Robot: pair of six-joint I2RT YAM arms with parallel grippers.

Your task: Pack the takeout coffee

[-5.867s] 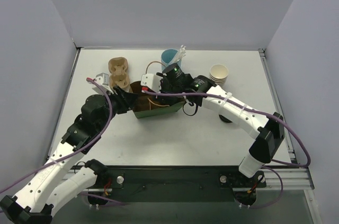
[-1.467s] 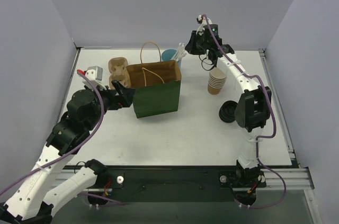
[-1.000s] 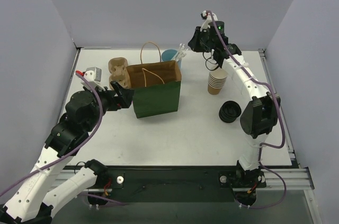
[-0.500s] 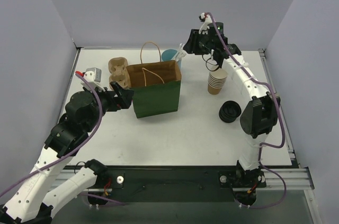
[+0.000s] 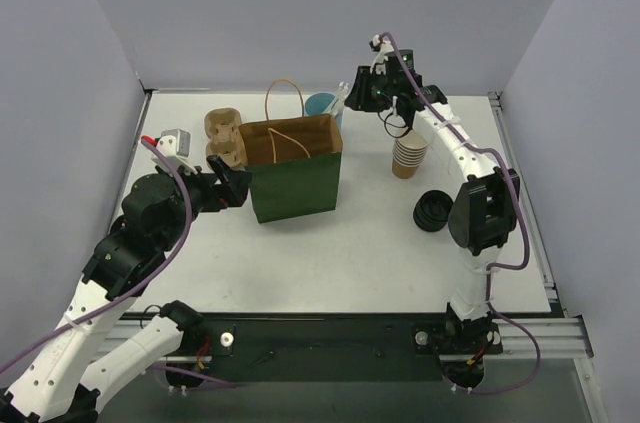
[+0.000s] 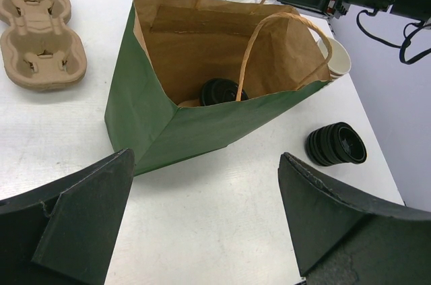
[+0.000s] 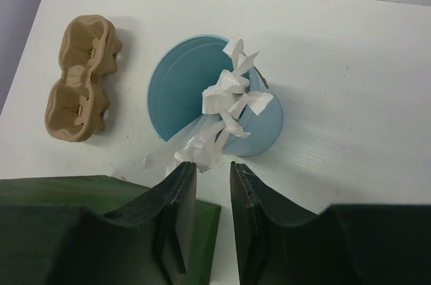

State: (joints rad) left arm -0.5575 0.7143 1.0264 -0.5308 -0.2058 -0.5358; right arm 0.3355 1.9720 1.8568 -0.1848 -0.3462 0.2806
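- The green bag (image 5: 295, 168), earlier slumped low under both arms, now stands upright on the tabletop (image 5: 330, 253).
- The right hand (image 7: 212, 168) has left the bag and now hangs above the light-blue cup (image 5: 322, 105), its fingers slightly apart.

Bag (image 6: 202, 130) noted as paper: matt dark green outside, raw brown kraft inside, handles of twisted paper cord; takeout coffee (image 6: 222, 91) shown only by its lid, black plastic with a dull sheen; cup carrier (image 6: 40, 56) seen as moulded pulp, tan, rough and fibrous; spare lids (image 6: 337, 143) recorded as black plastic, ribbed, faintly glossy; blue cup (image 7: 182, 96) smooth and matt, its sticks (image 7: 232, 93) wrapped in crinkled white paper; tabletop (image 6: 202, 244) white, smooth, matt.
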